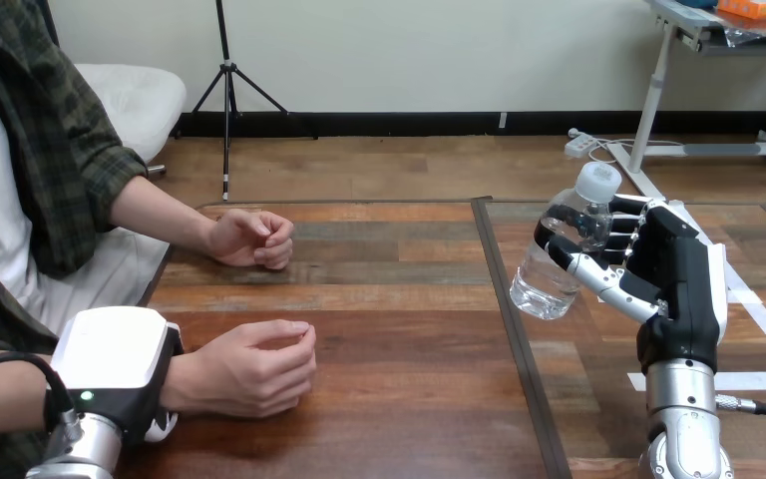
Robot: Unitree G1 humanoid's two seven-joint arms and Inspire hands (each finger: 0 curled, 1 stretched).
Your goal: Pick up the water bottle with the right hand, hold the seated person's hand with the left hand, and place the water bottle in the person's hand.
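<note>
My right hand (pixel 674 282) is shut on a clear water bottle (pixel 556 267) with a white cap, gripping it round its upper half. The bottle hangs tilted above the right part of the wooden table (pixel 409 309), cap up and to the right. At the bottom left my left hand (pixel 112 367) lies over the wrist of the person's nearer hand (pixel 249 369), with a fingertip curled under that wrist. That hand is held above the table, loosely curled and holding nothing. The person's farther hand (pixel 252 239) lies on the table as a loose fist.
A dark seam (pixel 512 309) runs down the table between the person's hands and the bottle. White tape strips (pixel 763 319) cross the surface at the right. The person sits at the table's left edge (pixel 160 274).
</note>
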